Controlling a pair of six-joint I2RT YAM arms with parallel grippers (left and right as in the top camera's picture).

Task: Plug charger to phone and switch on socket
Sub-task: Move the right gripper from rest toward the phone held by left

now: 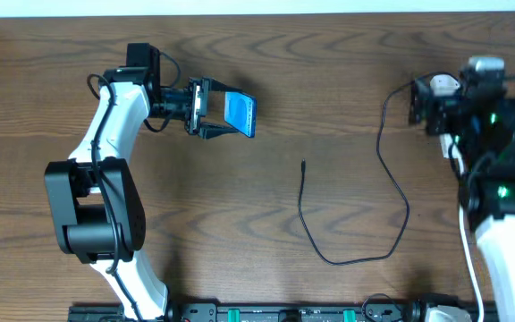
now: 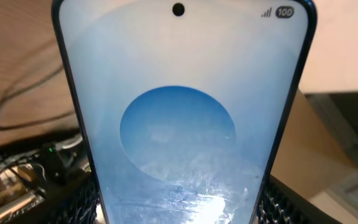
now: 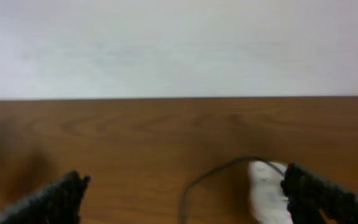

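Observation:
My left gripper [image 1: 219, 112] is shut on the phone [image 1: 240, 113] and holds it above the table at the left. In the left wrist view the phone's blue screen with a darker circle [image 2: 178, 93] fills the frame between the fingers [image 2: 179, 214]. The charger's black cable [image 1: 392, 192] loops across the table, and its plug tip [image 1: 303, 164] lies loose at the centre. Its other end is at a white adapter [image 1: 443, 85] [image 3: 267, 191]. My right gripper [image 1: 426, 103] [image 3: 185, 193] is open, and its right finger is high above the adapter. The socket is mostly hidden under the right arm.
A white cord [image 1: 468, 259] runs down along the right arm. The robot's base rail [image 1: 284, 313] lines the near table edge. A pale wall [image 3: 179, 43] stands beyond the far table edge.

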